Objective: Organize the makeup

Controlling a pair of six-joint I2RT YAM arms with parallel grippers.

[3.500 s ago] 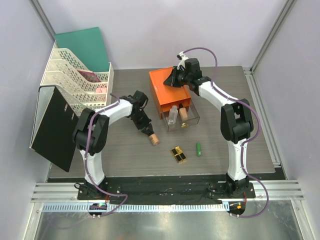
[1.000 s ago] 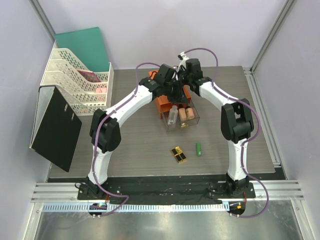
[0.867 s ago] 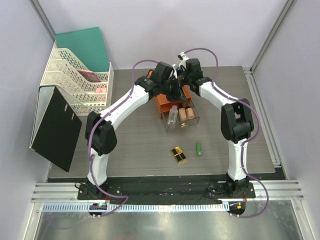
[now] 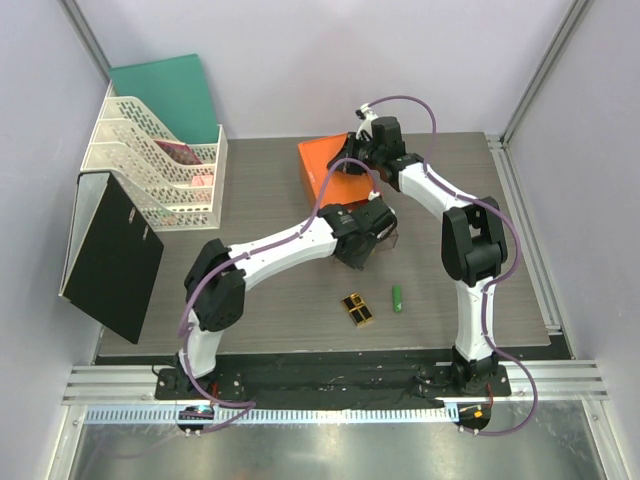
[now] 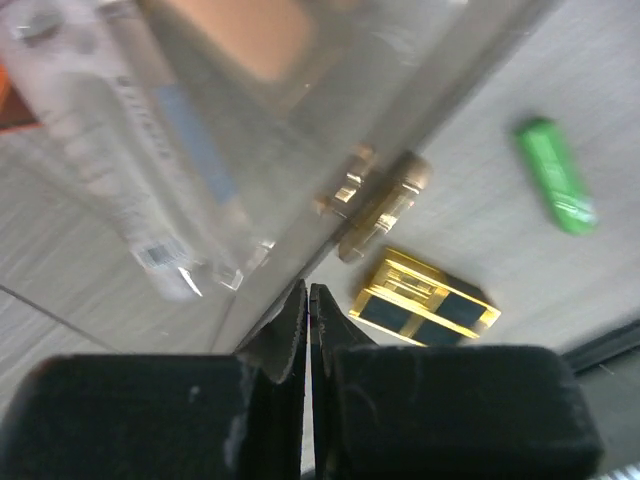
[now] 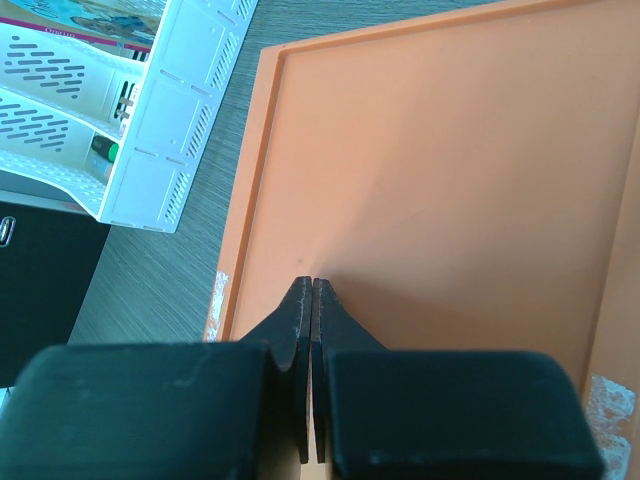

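Blurred drawer (image 5: 430,90) contents, perhaps bottles (image 5: 120,140), run off the edge.

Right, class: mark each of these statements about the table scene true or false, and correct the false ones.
1. The green tube lies on the table. True.
2. The left gripper grips one of the black-and-gold lipstick cases. False: it is shut on nothing, and the cases lie on the table.
3. The right gripper is shut, its tips at the top of the orange drawer box. True.
4. The white file tray stands to the right of the orange drawer box. False: it stands to the box's left.
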